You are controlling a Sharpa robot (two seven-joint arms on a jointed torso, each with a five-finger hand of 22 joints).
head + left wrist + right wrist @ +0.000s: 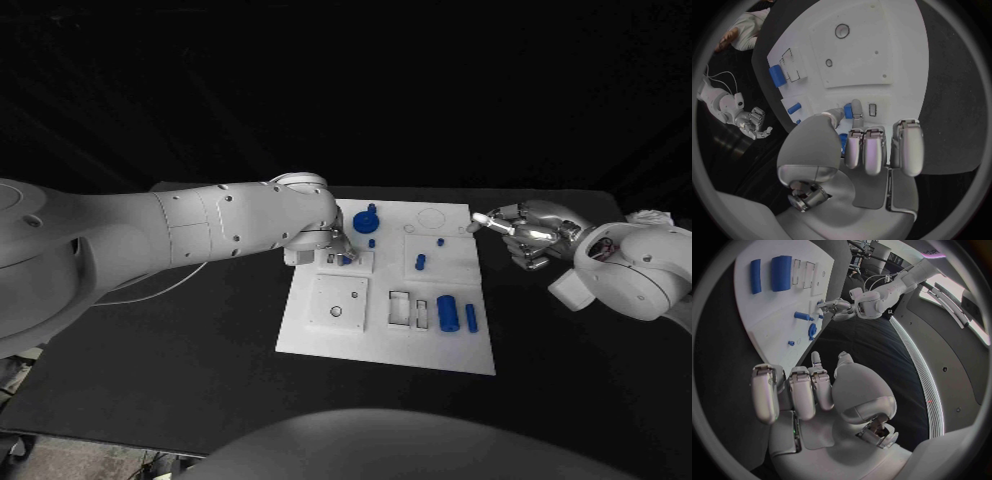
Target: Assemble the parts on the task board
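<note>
The white task board (325, 325) lies in the middle of the black table. My left hand (323, 244) rests over its far left corner and pinches a small blue part (346, 259) between thumb and a finger; the left wrist view shows this small blue part (846, 113) at the fingertips of the left hand (867, 150), just above the board (879, 45). My right hand (521, 231) hovers beside the board's far right edge, fingers curled, holding nothing. In its wrist view the right hand (807, 390) is off the board (761, 310).
On the board sit a round blue piece (366, 219), a short blue peg (420, 262), a thick blue cylinder (447, 311) and a slim blue bar (470, 318). Open slots (407, 311) and a round hole (336, 311) lie at the near side.
</note>
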